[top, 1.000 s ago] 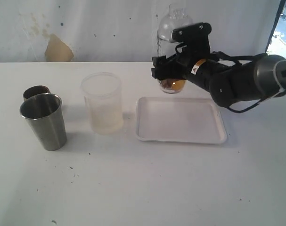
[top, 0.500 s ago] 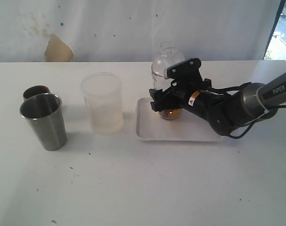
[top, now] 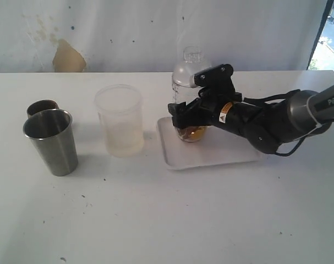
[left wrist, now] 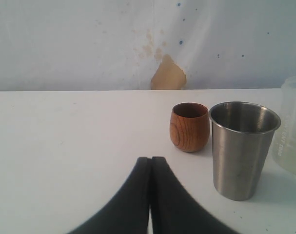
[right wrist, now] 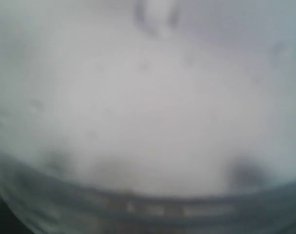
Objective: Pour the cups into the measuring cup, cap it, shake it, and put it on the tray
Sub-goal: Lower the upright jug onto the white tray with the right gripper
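My right gripper [top: 190, 118] is shut on the measuring cup [top: 187, 70], a clear capped cylinder with amber contents at its bottom. It stands upright with its base down on the left part of the white tray [top: 216, 157]. Close up, the measuring cup [right wrist: 148, 97] fills the right wrist view as a blur. The steel tumbler [top: 51, 142] and the brown cup [top: 41, 106] stand at the far left. In the left wrist view my left gripper [left wrist: 151, 159] is shut and empty, a short way from the brown cup [left wrist: 189, 126] and the tumbler [left wrist: 243, 146].
A frosted plastic tub [top: 119, 120] stands between the cups and the tray, and its edge also shows as the tub [left wrist: 294, 126] in the left wrist view. A stained white wall [top: 67, 58] closes the back of the table.
My right gripper has brought the measuring cup down from above the tray's back edge onto the tray and a little to the left. The tray has shifted slightly. The left gripper has stayed shut.
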`<act>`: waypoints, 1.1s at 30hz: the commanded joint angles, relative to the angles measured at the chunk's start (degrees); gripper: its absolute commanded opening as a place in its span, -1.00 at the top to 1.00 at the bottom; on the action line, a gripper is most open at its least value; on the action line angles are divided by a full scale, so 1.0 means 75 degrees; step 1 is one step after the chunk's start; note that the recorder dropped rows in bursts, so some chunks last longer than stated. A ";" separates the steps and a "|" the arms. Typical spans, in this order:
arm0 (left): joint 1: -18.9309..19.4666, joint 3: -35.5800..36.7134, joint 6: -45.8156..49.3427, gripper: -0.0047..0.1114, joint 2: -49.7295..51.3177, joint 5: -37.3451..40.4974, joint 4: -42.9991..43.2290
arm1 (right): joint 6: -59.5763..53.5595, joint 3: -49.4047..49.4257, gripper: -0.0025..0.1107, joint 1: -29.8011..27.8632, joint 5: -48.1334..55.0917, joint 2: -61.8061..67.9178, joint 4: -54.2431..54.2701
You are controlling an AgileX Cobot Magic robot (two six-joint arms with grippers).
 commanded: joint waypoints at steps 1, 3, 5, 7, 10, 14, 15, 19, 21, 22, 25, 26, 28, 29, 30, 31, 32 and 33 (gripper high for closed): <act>-0.0013 0.0033 -0.0005 0.92 -0.0036 -0.0062 -0.0070 | 0.0672 0.0008 0.73 -0.0040 0.0060 -0.0549 -0.0509; -0.0013 0.0033 -0.0005 0.92 -0.0036 -0.0062 -0.0070 | 0.0672 0.0008 0.73 -0.0040 0.0440 -0.0633 -0.0513; -0.0013 0.0033 -0.0005 0.92 -0.0036 -0.0062 -0.0070 | 0.0672 0.0008 0.73 -0.0040 0.0742 -0.0636 -0.0513; -0.0013 0.0033 -0.0005 0.92 -0.0036 -0.0062 -0.0070 | 0.0676 0.0008 0.73 -0.0040 0.1038 -0.0609 -0.0513; -0.0013 0.0033 -0.0005 0.92 -0.0036 -0.0062 -0.0070 | 0.0690 0.0132 0.73 -0.0040 0.0905 -0.0510 -0.0581; -0.0013 0.0033 -0.0005 0.92 -0.0036 -0.0062 -0.0070 | 0.0690 0.0429 0.72 -0.0040 0.0134 -0.0475 -0.0653; -0.0013 0.0033 -0.0005 0.92 -0.0036 -0.0062 -0.0070 | 0.0690 0.0472 0.72 -0.0040 -0.0003 -0.0475 -0.0653; -0.0013 0.0033 -0.0005 0.92 -0.0036 -0.0062 -0.0070 | 0.0690 0.0541 0.48 -0.0040 -0.0259 -0.0475 -0.0653; -0.0013 0.0033 -0.0005 0.92 -0.0036 -0.0062 -0.0070 | 0.0690 0.0541 0.22 -0.0040 -0.0243 -0.0475 -0.0653; -0.0013 0.0033 -0.0005 0.92 -0.0036 -0.0062 -0.0070 | 0.0690 0.0541 0.04 -0.0040 -0.0207 -0.0475 -0.0653; -0.0013 0.0033 -0.0005 0.92 -0.0036 -0.0062 -0.0070 | 0.0690 0.0541 -0.41 -0.0040 0.0109 -0.0475 -0.0653; -0.0013 0.0033 -0.0005 0.92 -0.0036 -0.0062 -0.0070 | 0.0690 0.0541 -0.48 -0.0040 0.0202 -0.0475 -0.0653; -0.0013 0.0033 -0.0005 0.92 -0.0036 -0.0062 -0.0070 | 0.0690 0.0541 -0.55 -0.0040 0.0398 -0.0475 -0.0653; -0.0013 0.0033 -0.0005 0.92 -0.0036 -0.0062 -0.0070 | 0.0706 0.0541 -0.55 -0.0040 0.0431 -0.0475 -0.0653; -0.0013 0.0033 -0.0005 0.92 -0.0036 -0.0062 -0.0070 | 0.0706 0.0541 -0.55 -0.0040 0.0489 -0.0490 -0.0653; -0.0013 0.0033 -0.0005 0.92 -0.0036 -0.0062 -0.0070 | 0.0706 0.0541 -0.55 -0.0040 0.0565 -0.0490 -0.0653; -0.0013 0.0033 -0.0005 0.92 -0.0036 -0.0062 -0.0070 | 0.0706 0.0541 -0.55 -0.0040 0.0675 -0.0510 -0.0682; -0.0013 0.0033 -0.0005 0.92 -0.0036 -0.0062 -0.0070 | 0.0706 0.0541 -0.55 -0.0040 0.0777 -0.0529 -0.0682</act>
